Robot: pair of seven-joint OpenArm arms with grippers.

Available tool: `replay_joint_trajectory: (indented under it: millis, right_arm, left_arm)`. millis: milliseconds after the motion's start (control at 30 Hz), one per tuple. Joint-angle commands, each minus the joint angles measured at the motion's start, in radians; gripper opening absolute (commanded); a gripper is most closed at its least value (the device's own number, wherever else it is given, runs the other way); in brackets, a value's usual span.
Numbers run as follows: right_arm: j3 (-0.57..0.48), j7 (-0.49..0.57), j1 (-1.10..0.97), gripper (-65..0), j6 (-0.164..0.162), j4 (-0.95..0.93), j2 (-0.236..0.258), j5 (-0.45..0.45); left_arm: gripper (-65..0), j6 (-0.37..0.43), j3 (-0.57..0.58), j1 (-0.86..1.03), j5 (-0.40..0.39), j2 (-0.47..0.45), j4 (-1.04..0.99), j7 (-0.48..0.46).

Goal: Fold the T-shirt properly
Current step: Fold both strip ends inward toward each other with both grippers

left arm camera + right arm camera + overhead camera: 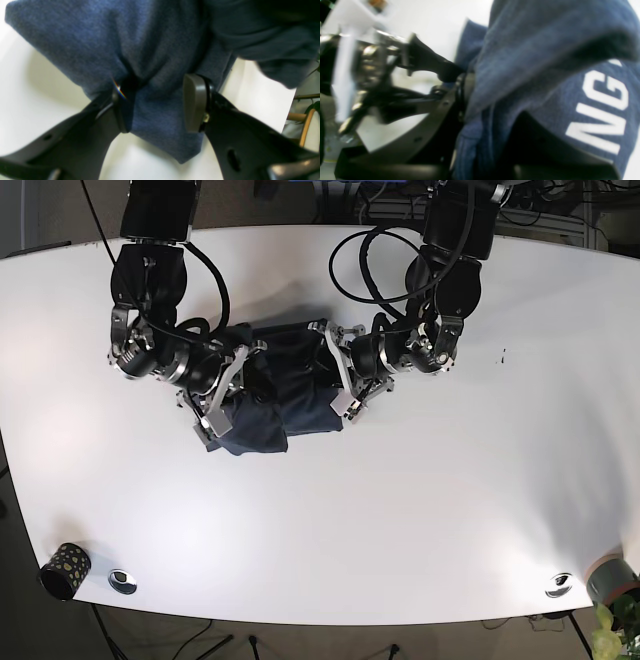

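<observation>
T-shirt, navy, bunched between both grippers above the white table. Left gripper is part open over the fabric; right gripper grips the opposite edge, cloth draped over it.

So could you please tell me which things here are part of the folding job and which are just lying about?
Part of the job:
- T-shirt
- left gripper, part open over the shirt cloth
- right gripper

Just lying about:
- dotted cup
- grey cup
- table

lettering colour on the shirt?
White block letters on the navy T-shirt; clearest in the right wrist view.
</observation>
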Motion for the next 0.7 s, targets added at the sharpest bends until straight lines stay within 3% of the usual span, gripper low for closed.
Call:
replay_joint_trajectory:
  millis: [0, 100, 267, 367, 667]
  right_arm:
    - [-0.016, 0.030, 0.036, -64.2, 0.010, -0.017, 0.004, 0.001]
    - [-0.046, 0.056, 0.056, -59.8, 0.008, -0.046, -0.013, -0.031]
    - [-0.060, 0.064, 0.058, -23.6, 0.007, -0.026, -0.016, -0.061]
    - [-0.062, 0.062, 0.044, -6.5, 0.008, 0.038, -0.017, -0.061]
    - [-0.034, 0.064, -0.017, -5.2, 0.017, 0.190, -0.017, -0.059]
  left_arm:
    - [-36.4, 0.006, 0.000, -0.005, 0.020, 0.000, 0.008, 0.028]
    - [-36.4, 0.003, 0.000, -0.005, 0.019, 0.000, 0.010, 0.028]
    - [-36.4, 0.000, 0.000, -0.010, 0.017, 0.000, 0.011, 0.023]
    - [-36.4, 0.000, 0.000, -0.005, 0.017, 0.000, 0.036, -0.010]
    - [-36.4, 0.000, -0.007, 0.022, 0.017, -0.004, 0.125, -0.098]
